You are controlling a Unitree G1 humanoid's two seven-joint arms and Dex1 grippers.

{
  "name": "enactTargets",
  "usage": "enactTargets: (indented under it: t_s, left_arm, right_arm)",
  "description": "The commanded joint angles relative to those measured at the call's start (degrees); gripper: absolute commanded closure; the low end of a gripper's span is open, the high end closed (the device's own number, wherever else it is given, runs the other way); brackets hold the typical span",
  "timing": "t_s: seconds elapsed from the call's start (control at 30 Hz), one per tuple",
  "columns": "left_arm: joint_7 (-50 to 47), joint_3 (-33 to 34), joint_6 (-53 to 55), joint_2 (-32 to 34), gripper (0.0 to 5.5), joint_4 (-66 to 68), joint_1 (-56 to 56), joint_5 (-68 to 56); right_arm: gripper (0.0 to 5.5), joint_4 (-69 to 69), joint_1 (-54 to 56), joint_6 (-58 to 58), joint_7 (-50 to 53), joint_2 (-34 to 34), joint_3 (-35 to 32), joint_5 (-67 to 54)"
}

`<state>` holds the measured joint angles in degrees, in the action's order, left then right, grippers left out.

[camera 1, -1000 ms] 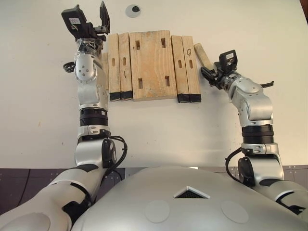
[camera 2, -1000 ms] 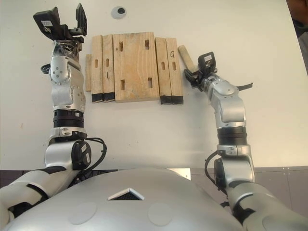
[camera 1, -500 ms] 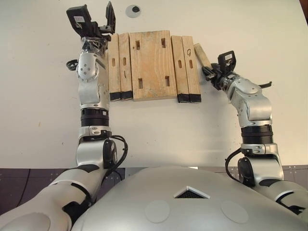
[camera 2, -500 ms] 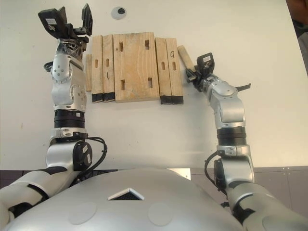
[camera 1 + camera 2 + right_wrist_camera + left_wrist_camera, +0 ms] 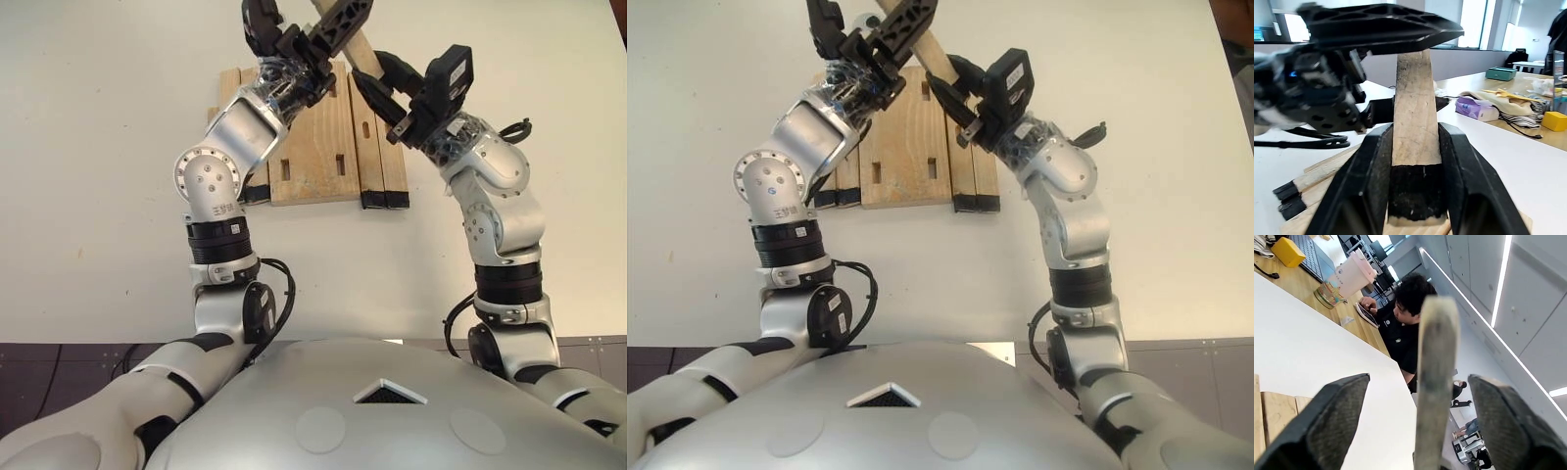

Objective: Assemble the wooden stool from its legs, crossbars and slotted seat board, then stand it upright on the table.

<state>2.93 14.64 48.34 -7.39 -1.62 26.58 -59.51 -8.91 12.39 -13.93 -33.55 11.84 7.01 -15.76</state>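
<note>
Upper centre: right pincer grasps a short pale wooden bar above the white desk; left pincer, released, straddles its far end, seemingly for a handover.

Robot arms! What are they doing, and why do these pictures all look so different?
This is a robot shaped like a person. It has two arms, and each one ends in a gripper with two fingers.

The two eye views come from cameras in its head, looking down over the arms at a white table. Each of the other two pictures comes from a small camera on one wrist, so the fingers look huge and you can see the room behind.

On the table lie the parts of a wooden stool: a wide seat board with slots, and long leg pieces with black ends beside it.

The right gripper is squeezing a wooden bar with a black end and holding it up in the air. The left gripper is open, with one finger on each side of the bar's other end.
</note>
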Motion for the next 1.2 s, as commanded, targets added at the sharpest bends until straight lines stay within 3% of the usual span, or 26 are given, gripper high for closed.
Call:
enactTargets:
  t_s: [0.03, 0.6, 0.83, 1.1, 1.2]
  left_arm:
    - [-2.7, 1.5, 0.2, -0.6, 2.34, -1.2, 1.1, -2.8]
    - [-2.4, -0.5, -0.4, 0.8, 4.91, -4.2, -0.7, -4.2]
    - [-2.1, -1.1, -1.4, 1.3, 5.08, -4.0, -1.1, -3.1]
    - [4.5, -3.9, -19.0, 8.4, 5.13, -2.1, -7.6, 17.9]
    - [5.9, -2.1, -25.6, 9.6, 5.13, -1.7, -12.0, 22.2]
  right_arm:
    - [4.20, -0.7, 0.2, -0.7, -0.1, 0.2, 0.2, -0.4]
    - [4.20, 0.5, 0.7, -2.1, 2.1, -0.1, -0.6, -0.2]
    - [4.20, 0.2, 0.5, -3.0, 2.3, -0.4, -0.6, -0.8]
    - [2.73, 3.3, 1.1, -2.6, 6.9, -0.5, -3.0, 0.0]
    - [2.68, 4.6, 1.1, -1.7, 8.2, -0.4, -3.6, 1.0]
